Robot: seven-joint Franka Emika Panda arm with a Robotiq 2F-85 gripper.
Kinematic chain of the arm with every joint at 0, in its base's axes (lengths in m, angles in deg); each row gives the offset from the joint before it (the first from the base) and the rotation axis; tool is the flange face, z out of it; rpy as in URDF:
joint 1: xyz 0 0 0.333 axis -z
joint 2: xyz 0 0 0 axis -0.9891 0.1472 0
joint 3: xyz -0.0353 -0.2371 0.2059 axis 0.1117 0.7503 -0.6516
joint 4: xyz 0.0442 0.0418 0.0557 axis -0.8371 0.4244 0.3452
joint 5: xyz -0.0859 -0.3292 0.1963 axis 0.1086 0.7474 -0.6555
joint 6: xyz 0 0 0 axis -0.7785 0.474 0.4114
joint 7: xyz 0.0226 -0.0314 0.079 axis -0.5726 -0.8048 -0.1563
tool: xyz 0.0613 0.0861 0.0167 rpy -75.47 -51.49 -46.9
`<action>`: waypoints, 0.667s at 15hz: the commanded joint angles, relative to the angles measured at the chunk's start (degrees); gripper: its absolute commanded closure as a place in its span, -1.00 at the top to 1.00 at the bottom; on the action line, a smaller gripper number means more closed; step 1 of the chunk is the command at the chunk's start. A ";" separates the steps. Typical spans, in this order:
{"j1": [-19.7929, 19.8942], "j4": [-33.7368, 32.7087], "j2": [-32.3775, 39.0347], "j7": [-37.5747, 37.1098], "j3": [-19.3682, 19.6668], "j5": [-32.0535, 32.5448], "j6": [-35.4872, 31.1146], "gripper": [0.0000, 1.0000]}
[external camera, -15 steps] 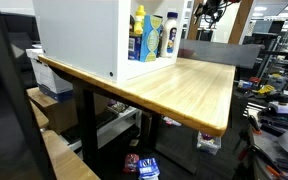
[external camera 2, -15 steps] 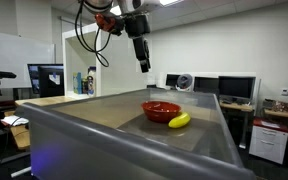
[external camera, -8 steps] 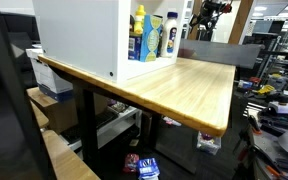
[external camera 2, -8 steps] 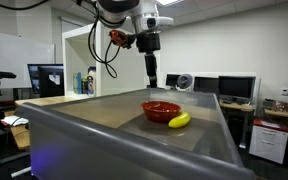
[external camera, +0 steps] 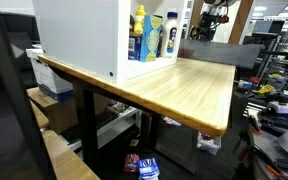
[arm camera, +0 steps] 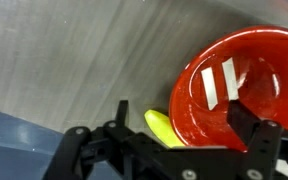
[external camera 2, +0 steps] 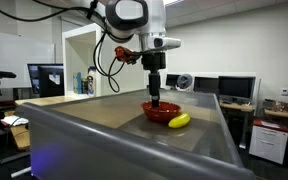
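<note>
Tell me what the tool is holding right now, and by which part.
Nothing is held. The tool is open in the wrist view, its fingers spread above the glossy red round bowl, beside the yellow banana.

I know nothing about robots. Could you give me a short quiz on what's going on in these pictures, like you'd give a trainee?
1. True or false: the banana lies inside the red bowl.
2. Where is the hand? A. right above the red bowl; B. clamped on the banana; C. gripping the bowl's rim.
3. Fill in: in the wrist view the hand's fingers stand ___ (apart or together).
Key: 1 false, the banana lies on the table beside the bowl; 2 A; 3 apart, holding nothing.
</note>
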 commanded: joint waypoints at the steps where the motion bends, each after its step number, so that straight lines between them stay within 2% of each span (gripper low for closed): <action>1: 1.03 -1.09 1.75 3.61 0.44 -2.75 0.45 1.00; 6: 1.55 -1.30 2.94 5.21 0.51 -4.10 0.82 1.00; 10: 2.59 -3.03 4.64 4.43 0.64 -8.26 2.49 1.00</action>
